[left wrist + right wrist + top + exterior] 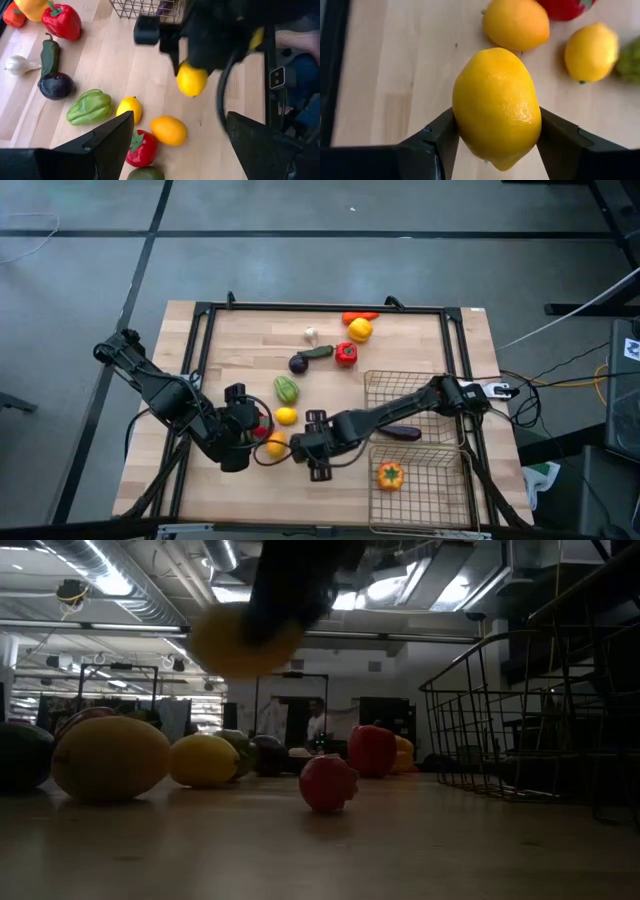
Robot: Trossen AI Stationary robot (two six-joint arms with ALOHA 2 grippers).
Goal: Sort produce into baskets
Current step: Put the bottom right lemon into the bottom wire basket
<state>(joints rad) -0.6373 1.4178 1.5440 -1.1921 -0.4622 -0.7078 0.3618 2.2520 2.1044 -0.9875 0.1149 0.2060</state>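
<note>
Lemon clamped in right gripper, lifted off table. Loose produce: orange lemon, yellow lemon, green squash, red pepper. Near basket at 4 o'clock holds orange pepper; far basket holds eggplant

My overhead camera looked straight down on the whole table. The low one sat at tabletop height, facing across it into the room. My right wrist camera was closest, filled by one lemon; the left wrist camera caught that same lemon from farther off.
</note>
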